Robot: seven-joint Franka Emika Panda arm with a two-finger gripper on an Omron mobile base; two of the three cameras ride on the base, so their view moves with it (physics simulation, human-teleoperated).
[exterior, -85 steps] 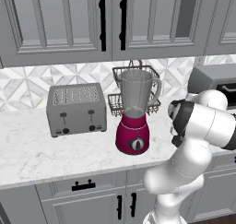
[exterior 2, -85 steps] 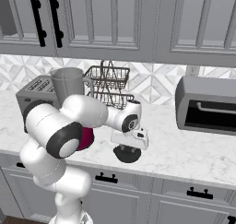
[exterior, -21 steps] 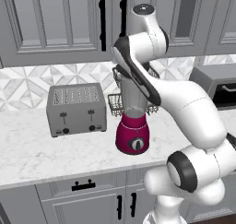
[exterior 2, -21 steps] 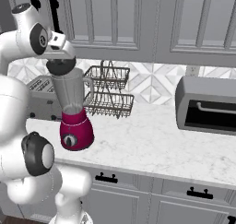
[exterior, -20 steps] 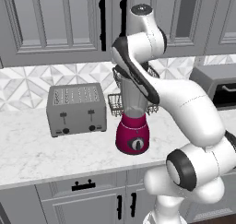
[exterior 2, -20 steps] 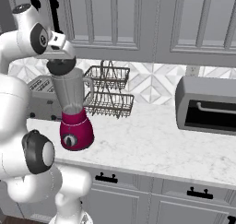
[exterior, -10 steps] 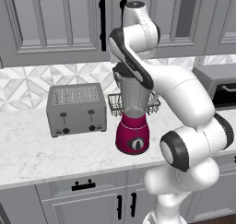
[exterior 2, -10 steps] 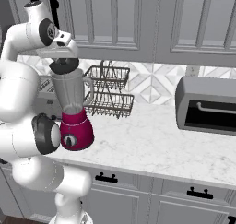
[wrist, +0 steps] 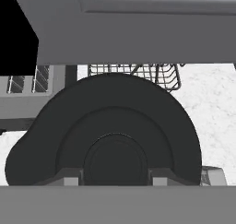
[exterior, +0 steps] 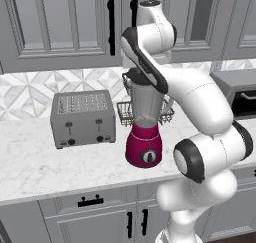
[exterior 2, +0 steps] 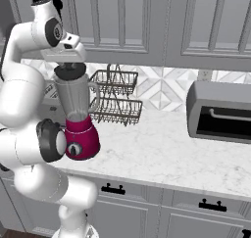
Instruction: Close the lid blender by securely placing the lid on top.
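Fingers (wrist: 115, 178) clamped on black lid (wrist: 110, 126), lid resting atop blender (exterior 2: 76, 119) jar, toaster (exterior: 83, 118) beside it on counter (exterior 2: 157, 154)

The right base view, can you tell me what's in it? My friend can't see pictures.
A white robot arm holds a black lid on the mouth of a blender with a magenta base. The hand is shut on the lid. Behind on the marble counter stands a wire rack, with a grey oven to the right.

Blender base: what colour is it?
Magenta, with a black-and-silver dial; the blender base shows best in the left base view.
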